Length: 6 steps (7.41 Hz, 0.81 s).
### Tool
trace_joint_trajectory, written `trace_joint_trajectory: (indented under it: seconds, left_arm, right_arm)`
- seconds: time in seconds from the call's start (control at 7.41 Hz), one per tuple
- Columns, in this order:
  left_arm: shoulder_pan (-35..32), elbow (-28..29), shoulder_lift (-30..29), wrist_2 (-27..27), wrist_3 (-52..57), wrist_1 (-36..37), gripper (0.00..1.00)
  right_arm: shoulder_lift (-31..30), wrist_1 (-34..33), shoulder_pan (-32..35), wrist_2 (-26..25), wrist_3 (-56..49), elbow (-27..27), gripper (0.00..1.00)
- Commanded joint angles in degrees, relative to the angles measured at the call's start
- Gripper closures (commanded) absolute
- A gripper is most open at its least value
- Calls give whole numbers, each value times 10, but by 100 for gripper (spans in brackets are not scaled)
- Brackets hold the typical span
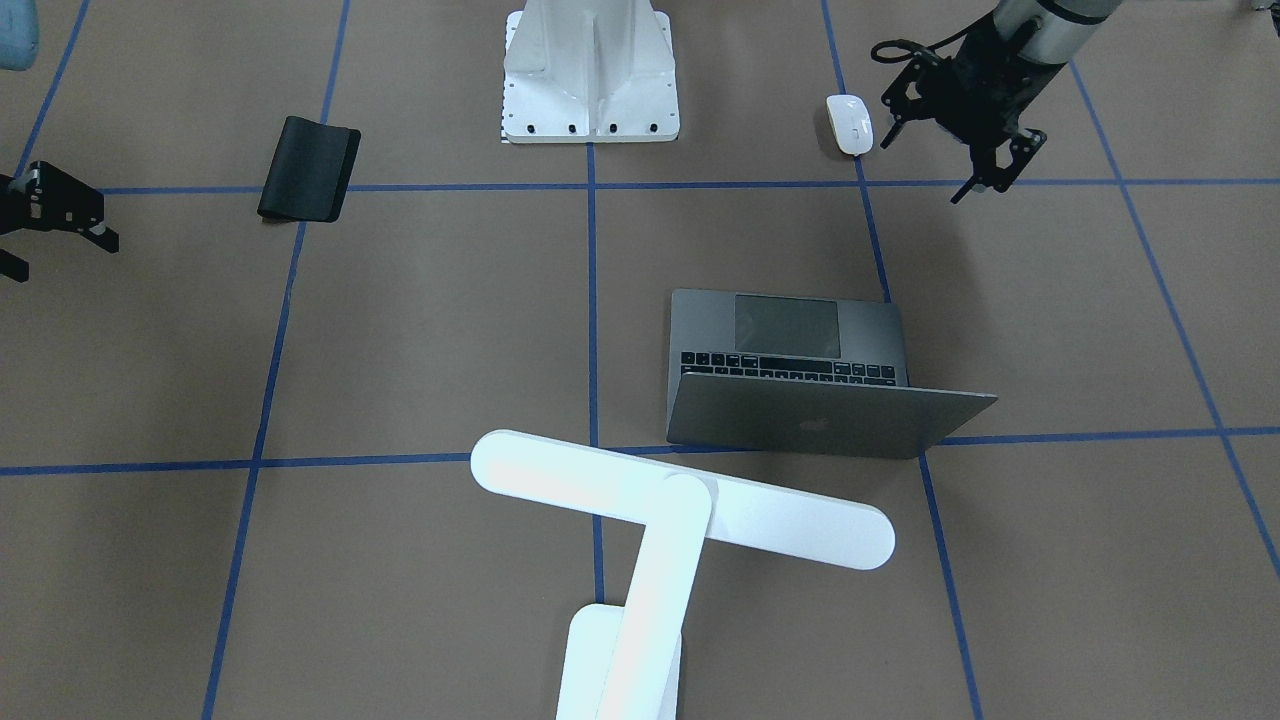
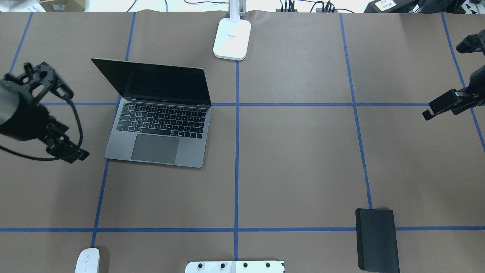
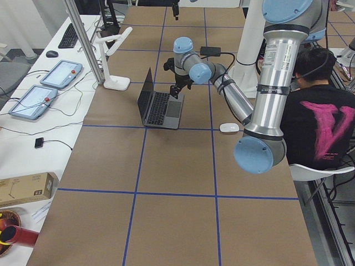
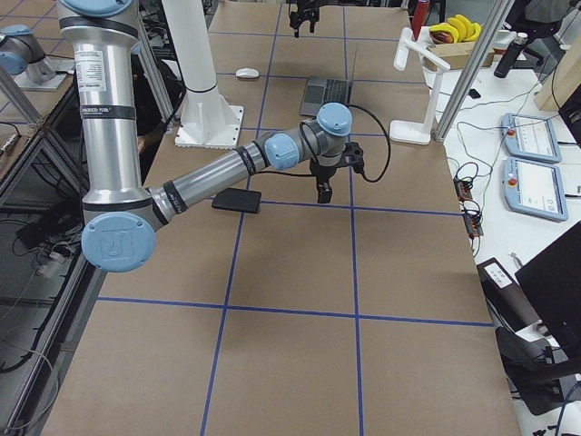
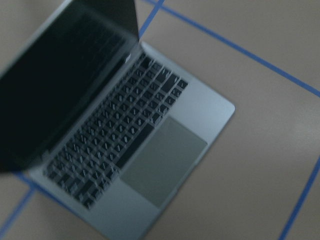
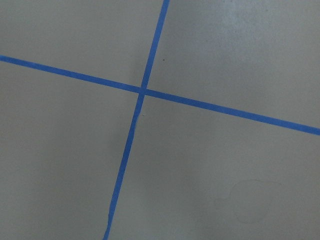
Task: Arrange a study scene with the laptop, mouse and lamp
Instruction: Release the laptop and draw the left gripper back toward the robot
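Observation:
The grey laptop (image 2: 159,132) stands open on the table's left half, screen dark; it fills the left wrist view (image 5: 150,150). The white mouse (image 2: 87,261) lies at the near left edge, next to my left arm's side (image 1: 849,124). The white lamp (image 1: 680,510) stands at the far middle edge, its base (image 2: 232,38) on the centre line. My left gripper (image 2: 72,121) is open and empty, above the table just left of the laptop and beside the mouse (image 1: 920,170). My right gripper (image 2: 443,81) is open and empty at the far right.
A black rectangular mat (image 2: 377,239) lies at the near right. The white bolted pedestal (image 1: 590,70) stands at the near middle edge. Blue tape lines (image 6: 142,90) cross the brown table. A person in a black shirt (image 3: 321,122) sits beside the table.

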Motion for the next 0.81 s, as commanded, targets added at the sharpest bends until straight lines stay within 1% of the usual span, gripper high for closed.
trace_joint_trajectory:
  seconds: [0.0, 0.14, 0.27, 0.41, 0.54, 0.68]
  left_arm:
    - [7, -3, 141, -8, -206, -124, 0]
    - [25, 11, 176, -11, -334, -193, 0]
    - [67, 12, 183, -9, -454, -207, 0]
    - [113, 11, 182, -3, -554, -219, 0]
    - [129, 11, 183, -3, -594, -229, 0]
    - [134, 9, 184, -4, -619, -229, 0]
  right_arm:
    - [-1, 2, -73, -20, 140, 58, 1]
    - [2, 3, -123, -65, 229, 93, 1]
    - [1, 3, -166, -78, 270, 109, 1]
    - [1, 4, -218, -110, 330, 118, 1]
    - [0, 16, -265, -135, 364, 129, 1]
    - [-1, 15, -290, -135, 365, 148, 1]
